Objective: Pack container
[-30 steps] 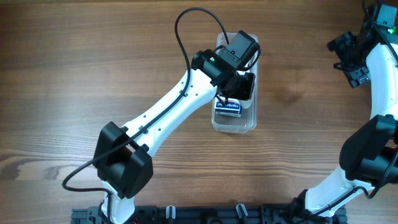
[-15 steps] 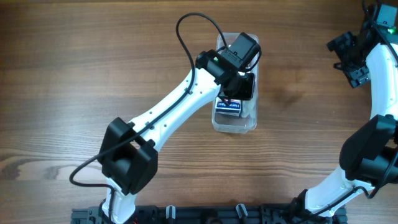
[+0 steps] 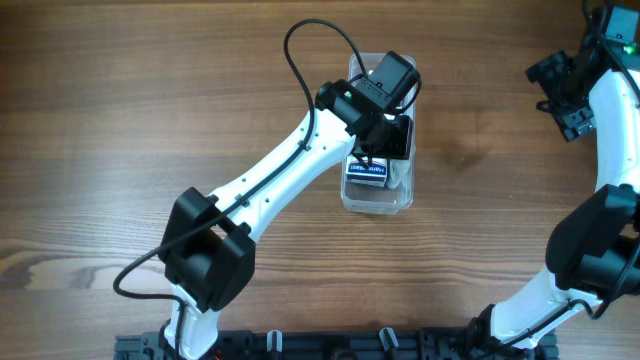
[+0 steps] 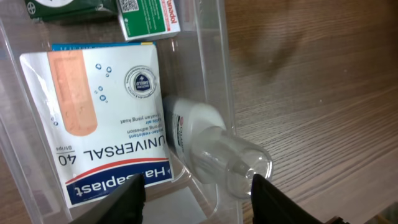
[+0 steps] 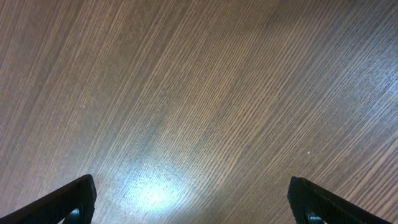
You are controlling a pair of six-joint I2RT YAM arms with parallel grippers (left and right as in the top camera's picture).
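Observation:
The clear plastic container [image 3: 378, 203] stands mid-table, and its wall [image 4: 211, 56] also shows in the left wrist view. Inside it lie a white Hansaplast plaster box [image 4: 106, 124], a small white bottle with a clear cap [image 4: 205, 143] on its side against the wall, and green-and-white boxes [image 4: 149, 15] at the far end. My left gripper [image 4: 199, 205] hovers just above the container's opening [image 3: 388, 135], open and empty. My right gripper [image 3: 565, 95] is open and empty over bare wood at the far right; its fingertips [image 5: 68, 199] are wide apart.
The wooden table [image 3: 120, 100] surrounds the container. My left arm [image 3: 280, 180] stretches diagonally from the front left to the container. The right arm [image 3: 600, 200] stands along the right edge. A dark rail [image 3: 320, 345] runs along the front edge.
My left arm's elbow has shifted slightly to the right. The left gripper stays over the container. The right arm has not moved.

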